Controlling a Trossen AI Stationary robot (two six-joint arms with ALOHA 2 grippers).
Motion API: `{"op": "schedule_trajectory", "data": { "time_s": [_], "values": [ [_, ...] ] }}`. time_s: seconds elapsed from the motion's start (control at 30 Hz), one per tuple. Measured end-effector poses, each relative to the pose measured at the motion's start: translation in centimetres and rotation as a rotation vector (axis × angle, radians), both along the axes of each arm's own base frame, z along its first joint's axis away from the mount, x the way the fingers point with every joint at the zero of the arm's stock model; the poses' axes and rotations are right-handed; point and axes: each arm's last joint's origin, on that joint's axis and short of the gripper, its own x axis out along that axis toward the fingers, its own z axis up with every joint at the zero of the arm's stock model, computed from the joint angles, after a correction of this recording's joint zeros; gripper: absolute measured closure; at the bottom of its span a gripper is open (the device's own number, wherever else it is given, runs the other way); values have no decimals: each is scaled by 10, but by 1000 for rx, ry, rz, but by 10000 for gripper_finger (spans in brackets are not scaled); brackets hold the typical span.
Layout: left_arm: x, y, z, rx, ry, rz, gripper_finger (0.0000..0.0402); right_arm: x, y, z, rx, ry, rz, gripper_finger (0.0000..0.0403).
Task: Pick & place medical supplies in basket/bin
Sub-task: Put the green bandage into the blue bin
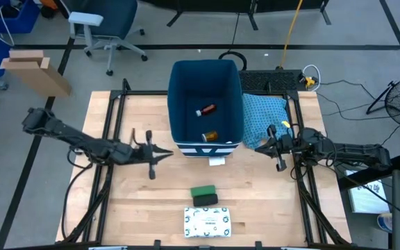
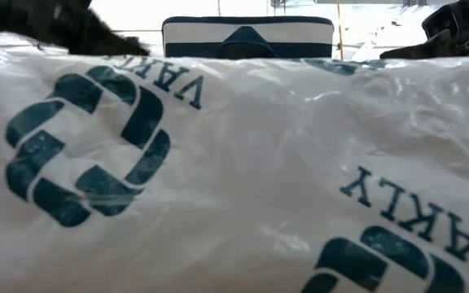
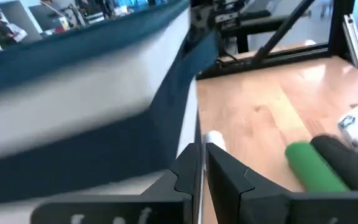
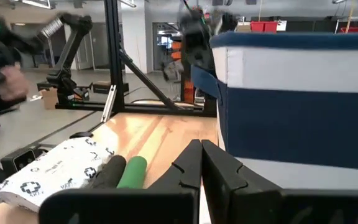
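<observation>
With the small orange bottle (image 1: 210, 135) and small red item (image 1: 205, 110) already lying in the deep dark blue bin (image 1: 180, 97), both closed, empty grippers, the left (image 1: 160, 155) moving and the right (image 1: 271, 141) waiting, are beside it, so I judge the next move must open the left one over the dark green box (image 1: 203, 195) near the flat white packet (image 1: 207, 221).

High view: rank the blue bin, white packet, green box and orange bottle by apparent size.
1. Blue bin
2. White packet
3. Green box
4. Orange bottle, lying inside the bin; its floor sits farther from the camera, but the gap looks clear anyway.
</observation>
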Motion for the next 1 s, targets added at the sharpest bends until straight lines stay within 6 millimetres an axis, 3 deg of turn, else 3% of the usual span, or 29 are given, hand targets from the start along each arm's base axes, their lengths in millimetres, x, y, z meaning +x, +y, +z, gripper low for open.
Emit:
{"op": "schedule_trajectory", "data": {
  "time_s": [0.13,0.23,0.53,0.83,1.0],
  "values": [
    [26,-26,27,4,98,4,366,0,0,0,-1,2,4,403],
    [41,-50,33,-9,168,-33,366,0,1,0,-4,2,30,403],
    [84,-108,-7,-47,354,-45,366,0,1,1,-11,-15,51,403],
    [136,-112,-25,-93,445,30,364,-1,1,4,10,-38,52,403],
    [143,-112,-42,-124,591,-68,316,-1,2,5,36,-45,55,403]
  ]
}}
